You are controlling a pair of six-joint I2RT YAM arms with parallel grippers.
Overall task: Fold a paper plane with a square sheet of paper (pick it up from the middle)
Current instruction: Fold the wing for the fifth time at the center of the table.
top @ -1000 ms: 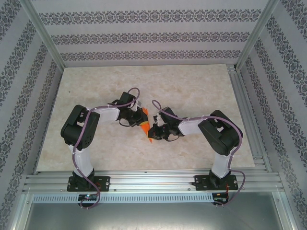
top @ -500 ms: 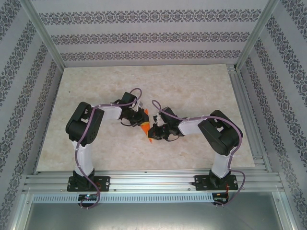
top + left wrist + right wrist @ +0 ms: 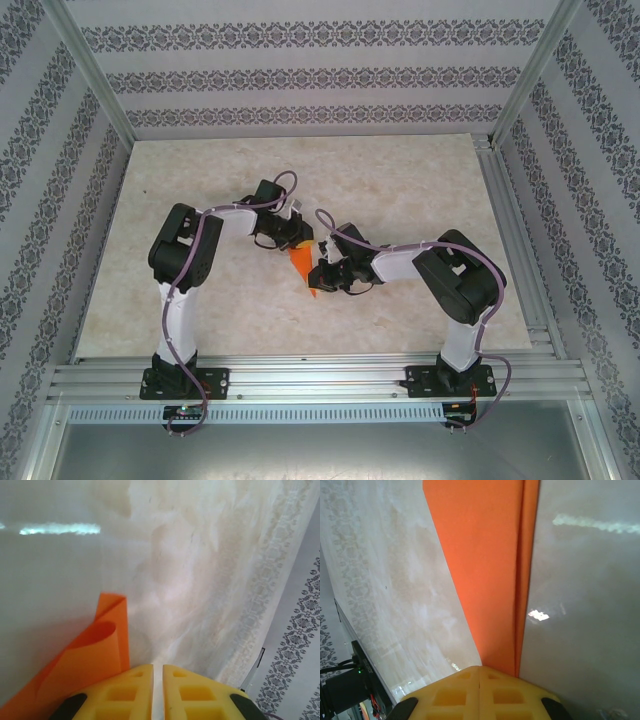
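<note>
The orange sheet of paper (image 3: 303,266) lies mid-table, folded into a narrow pointed strip whose tip points toward the near edge. My left gripper (image 3: 297,240) sits at its far end. In the left wrist view the yellow fingers (image 3: 157,667) stand almost shut with a thin bare slit between them. The curled paper (image 3: 95,660) lies beside the left finger, outside the slit. My right gripper (image 3: 320,272) is beside the strip's right edge. In the right wrist view its jaws (image 3: 480,668) are fully shut, with the tips down on the narrow end of the creased paper (image 3: 490,570).
The pale marbled table (image 3: 400,180) has free room on all sides of the arms. Patterned walls and aluminium posts (image 3: 520,90) bound the back and both sides. A metal rail (image 3: 320,380) runs along the near edge under the arm bases.
My left arm swung right and its gripper moved back off the paper, so more orange shows. The right arm has stayed put.
</note>
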